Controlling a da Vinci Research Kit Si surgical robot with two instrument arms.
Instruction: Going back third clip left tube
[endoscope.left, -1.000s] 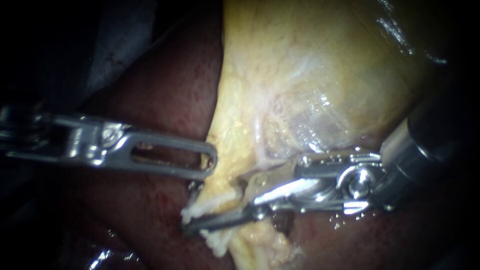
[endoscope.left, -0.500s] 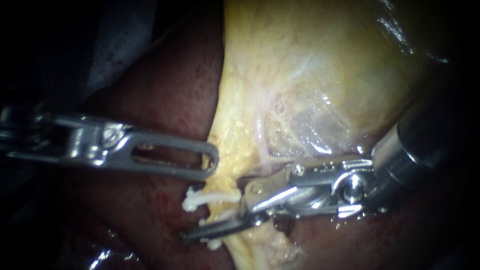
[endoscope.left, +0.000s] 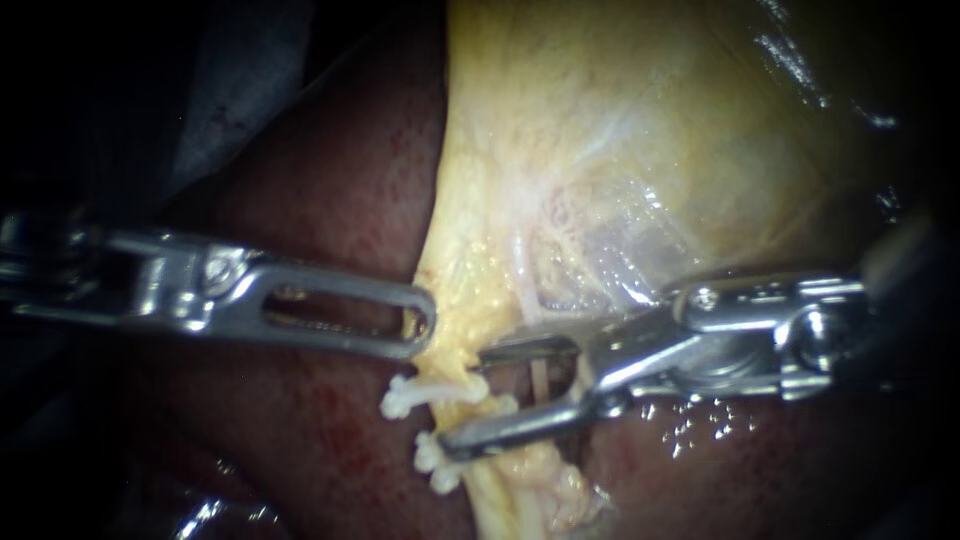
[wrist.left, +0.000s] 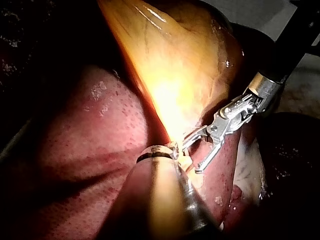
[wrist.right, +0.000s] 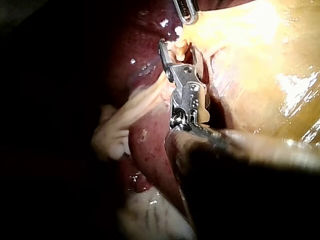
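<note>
In the endoscope view the left tool (endoscope.left: 420, 325) comes in from 9 o'clock. Its slotted jaws lie together on the pale edge of the gallbladder (endoscope.left: 620, 130), which is drawn to a point at their tip. The right tool (endoscope.left: 463, 398) comes in from 3 o'clock with its jaws spread in a clear gap, gripping nothing. A thin tube (endoscope.left: 540, 378) runs across that gap near the hinge, and whether either jaw touches it cannot be told. Three white clips sit at about 7 o'clock from the middle of the view, just below the left tool's tip. The upper clip (endoscope.left: 425, 392) lies between the two spread jaw tips, and the lower two clips are right at the tip of the lower jaw (touching or just apart is unclear). Dark red liver (endoscope.left: 340, 180) lies behind both tools.
</note>
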